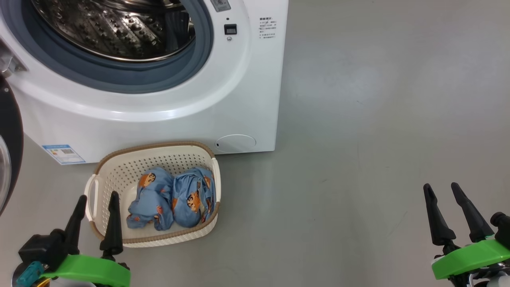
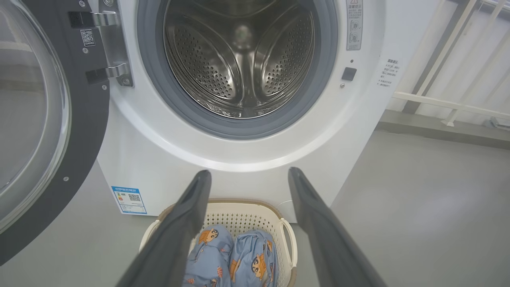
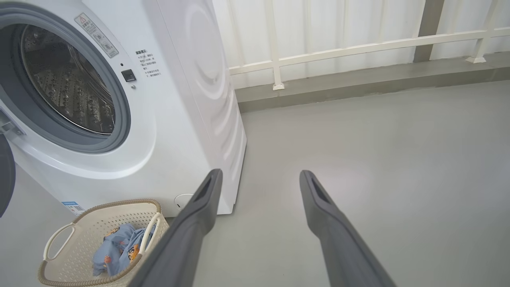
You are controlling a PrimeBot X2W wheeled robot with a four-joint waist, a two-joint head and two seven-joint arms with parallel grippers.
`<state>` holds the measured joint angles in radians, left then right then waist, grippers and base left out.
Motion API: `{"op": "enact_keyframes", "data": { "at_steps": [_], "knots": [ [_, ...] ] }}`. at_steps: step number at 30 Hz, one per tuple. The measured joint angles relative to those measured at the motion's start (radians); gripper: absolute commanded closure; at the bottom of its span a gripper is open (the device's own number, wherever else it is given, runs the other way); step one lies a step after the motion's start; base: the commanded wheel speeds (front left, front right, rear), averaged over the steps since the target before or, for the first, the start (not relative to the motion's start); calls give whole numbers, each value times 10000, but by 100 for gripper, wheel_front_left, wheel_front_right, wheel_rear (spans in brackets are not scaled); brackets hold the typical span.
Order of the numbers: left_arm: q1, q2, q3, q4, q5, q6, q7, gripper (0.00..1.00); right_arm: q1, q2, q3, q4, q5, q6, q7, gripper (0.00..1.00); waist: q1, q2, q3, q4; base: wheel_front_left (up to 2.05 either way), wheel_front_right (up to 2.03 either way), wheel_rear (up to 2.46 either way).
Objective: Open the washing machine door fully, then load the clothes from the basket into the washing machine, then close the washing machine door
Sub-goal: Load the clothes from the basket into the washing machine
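Left hand (image 1: 99, 195), right hand (image 1: 440, 185) spread, empty; washing machine door (image 2: 85, 131) open, cut off leftward.

Showing shiny perforated steel in the drum (image 2: 207, 63), matt rubber on the gasket (image 2: 239, 128), glossy white on the washer (image 2: 159, 159), glossy black and clear glass on the door (image 2: 85, 131), perforated plastic in the basket (image 2: 243, 219), soft printed cloth in the clothes (image 2: 239, 259).

washing machine (image 1: 159, 111): white front-loader, steel drum showing | washing machine door (image 2: 87, 127): glossy black, swung wide open on the machine's left | basket (image 1: 131, 163): cream, brown rim, on the floor right at the machine's front | clothes (image 1: 191, 199): two blue cartoon-print bundles, side by side in the basket
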<state>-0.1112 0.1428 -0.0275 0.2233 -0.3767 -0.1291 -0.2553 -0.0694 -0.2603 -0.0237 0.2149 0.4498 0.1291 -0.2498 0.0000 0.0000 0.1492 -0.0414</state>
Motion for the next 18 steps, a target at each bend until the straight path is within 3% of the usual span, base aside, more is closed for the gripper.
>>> {"op": "enact_keyframes", "data": {
  "at_steps": [11, 18],
  "knots": [
    [-3, 84, -182, -6, -224, 0, 0, 0, -18, 2, -52, -27, 0, 0, 0, 0, 0, 0, -20, 86, 1, -6, 4],
    [-3, 245, -378, -21, -288, 0, 0, 0, -17, 4, -40, -33, 0, 0, 0, 0, 0, 0, -8, 81, 35, -127, 92]
  ]
}}
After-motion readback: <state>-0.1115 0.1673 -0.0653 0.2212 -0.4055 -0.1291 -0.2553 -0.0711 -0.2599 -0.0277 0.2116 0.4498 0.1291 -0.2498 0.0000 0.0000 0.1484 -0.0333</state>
